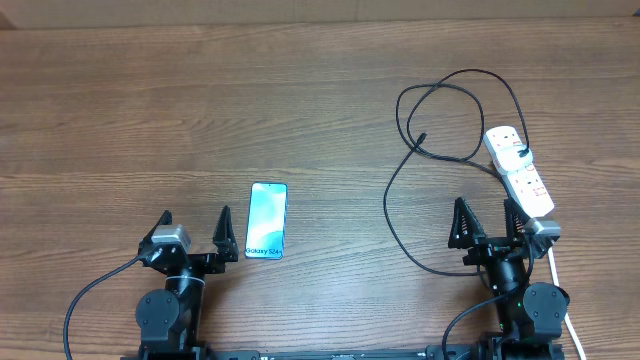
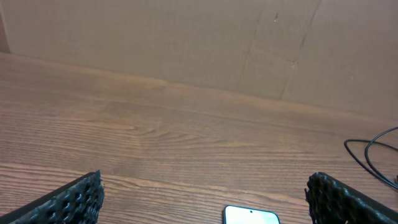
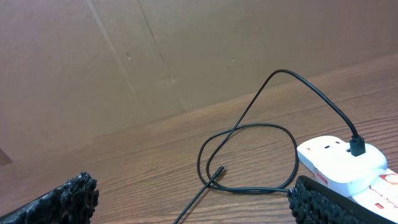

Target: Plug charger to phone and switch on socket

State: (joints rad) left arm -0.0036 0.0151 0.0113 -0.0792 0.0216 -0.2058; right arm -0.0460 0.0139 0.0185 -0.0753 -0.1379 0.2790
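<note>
I have both arms parked at the near edge of the table (image 1: 150, 100). The left gripper (image 1: 195, 222) stands with its jaws spread wide and nothing between them. The right gripper (image 1: 485, 212) is the same, wide apart and empty. The phone (image 1: 267, 220) lies flat and screen up on the left half of the table. Its long side runs away from me, and it sits just beside the left gripper's inner finger without touching it. On the left wrist camera only its far edge shows, low in the frame between the two fingers. The socket (image 1: 520, 170) lies slanted on the right side of the table. Its near end comes in close to the right gripper's outer finger, and I cannot tell whether they touch. The charger (image 1: 388, 200) has its white adapter plug seated in the outlet at the socket's far end, which the right wrist camera shows clearly. From there the thin cable runs in overlapping loops to the left of the socket, and one long bow sweeps down toward the right arm. Its connector tip lies loose on the bare wood left of the socket, well apart from the phone. A brown cardboard wall (image 2: 186, 43) closes off the far side.
</note>
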